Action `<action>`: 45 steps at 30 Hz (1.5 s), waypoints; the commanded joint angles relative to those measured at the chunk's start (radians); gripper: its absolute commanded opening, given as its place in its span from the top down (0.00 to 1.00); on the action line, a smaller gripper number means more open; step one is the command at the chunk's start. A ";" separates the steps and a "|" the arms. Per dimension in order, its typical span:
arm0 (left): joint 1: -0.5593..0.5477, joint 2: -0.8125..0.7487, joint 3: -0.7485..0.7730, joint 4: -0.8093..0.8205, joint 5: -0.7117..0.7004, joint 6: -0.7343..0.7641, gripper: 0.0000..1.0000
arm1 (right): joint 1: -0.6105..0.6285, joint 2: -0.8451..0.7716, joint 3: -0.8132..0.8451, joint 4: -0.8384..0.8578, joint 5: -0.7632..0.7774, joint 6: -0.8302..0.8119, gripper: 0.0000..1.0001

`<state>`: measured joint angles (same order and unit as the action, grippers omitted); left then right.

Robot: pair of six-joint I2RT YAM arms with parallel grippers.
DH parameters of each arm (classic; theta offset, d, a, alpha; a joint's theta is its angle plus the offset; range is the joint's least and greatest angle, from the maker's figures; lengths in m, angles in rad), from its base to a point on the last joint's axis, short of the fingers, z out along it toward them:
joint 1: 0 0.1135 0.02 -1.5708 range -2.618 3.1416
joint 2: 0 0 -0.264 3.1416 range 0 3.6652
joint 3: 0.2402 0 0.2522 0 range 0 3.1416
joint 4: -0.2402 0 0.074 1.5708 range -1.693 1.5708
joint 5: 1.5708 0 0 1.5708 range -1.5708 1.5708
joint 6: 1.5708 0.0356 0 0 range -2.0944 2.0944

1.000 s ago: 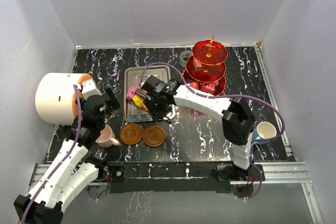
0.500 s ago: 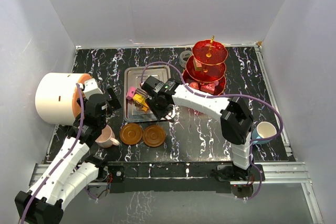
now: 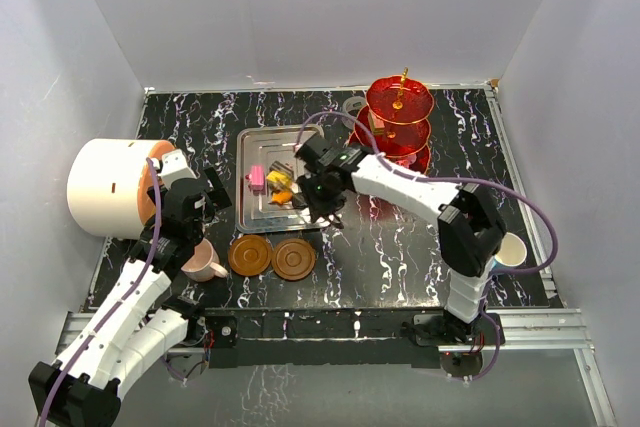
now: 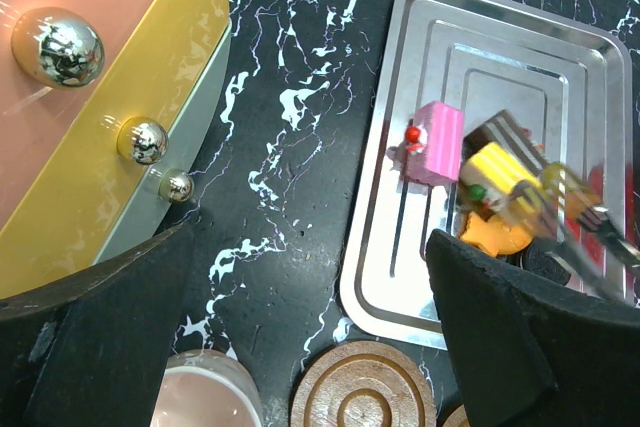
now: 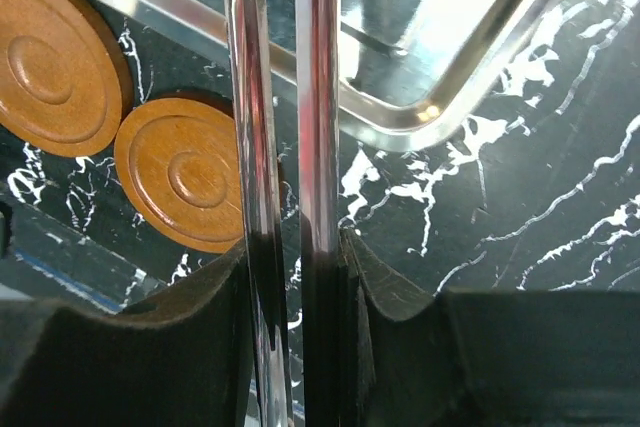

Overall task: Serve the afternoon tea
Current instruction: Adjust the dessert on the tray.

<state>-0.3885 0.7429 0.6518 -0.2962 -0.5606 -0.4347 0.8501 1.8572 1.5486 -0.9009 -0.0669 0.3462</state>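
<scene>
My right gripper (image 3: 326,193) is shut on steel tongs (image 5: 285,147), whose two blades run up between my fingers. The tong tips reach the yellow sweet (image 4: 497,169) on the silver tray (image 4: 375,247); whether they hold it is unclear. A pink sweet (image 4: 435,142), a brown slice (image 4: 505,132) and an orange sweet (image 4: 495,235) lie beside it. My left gripper (image 4: 310,337) is open and empty above the pink cup (image 4: 205,397) and a brown saucer (image 4: 363,387). Two saucers (image 3: 250,255) (image 3: 294,259) lie in front of the tray. The red stand (image 3: 398,127) holds sweets. The blue cup (image 3: 505,250) stands far right.
The big white drum with an orange face (image 3: 108,185) stands at the left edge, close to my left arm. White walls close in the black marble table (image 3: 400,247) on three sides. A small grey object (image 3: 352,105) lies behind the tray.
My right gripper has moved to the right with the tongs, still near the tray's right front corner. The yellow sweet has shifted right. The left arm has barely moved.
</scene>
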 commanded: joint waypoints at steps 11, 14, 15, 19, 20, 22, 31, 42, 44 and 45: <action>-0.003 0.004 0.010 0.001 0.000 0.007 0.01 | -0.194 -0.153 -0.085 0.148 -0.182 0.064 0.71; -0.003 0.004 0.011 -0.001 0.001 0.007 0.01 | -0.189 -0.164 -0.036 0.130 -0.172 0.034 0.70; -0.003 0.005 0.011 -0.001 -0.001 0.007 0.01 | -0.185 -0.164 -0.021 0.117 -0.154 0.018 0.70; -0.003 0.004 0.013 -0.003 -0.004 0.007 0.01 | -0.177 -0.136 0.013 0.088 -0.146 -0.002 0.67; -0.003 0.003 0.013 -0.003 -0.005 0.007 0.01 | -0.168 -0.125 0.021 0.094 -0.155 0.008 0.67; -0.003 0.003 0.018 -0.011 -0.015 0.006 0.01 | -0.131 -0.066 0.038 0.123 -0.173 0.034 0.67; -0.003 -0.043 0.015 -0.027 -0.073 -0.003 0.01 | 0.020 0.153 0.268 0.115 -0.144 0.066 0.66; -0.003 -0.040 0.013 -0.021 -0.071 0.004 0.01 | 0.023 0.147 0.231 0.149 -0.098 0.076 0.71; -0.003 -0.038 0.013 -0.021 -0.071 0.004 0.01 | 0.018 0.118 0.187 0.194 -0.120 0.085 0.71; -0.003 -0.037 0.013 -0.020 -0.071 0.004 0.01 | 0.014 0.107 0.172 0.204 -0.124 0.093 0.71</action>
<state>-0.3885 0.7063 0.6518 -0.3199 -0.6067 -0.4377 0.8707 2.0659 1.7611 -0.7887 -0.1825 0.4103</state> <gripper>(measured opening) 0.986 0.300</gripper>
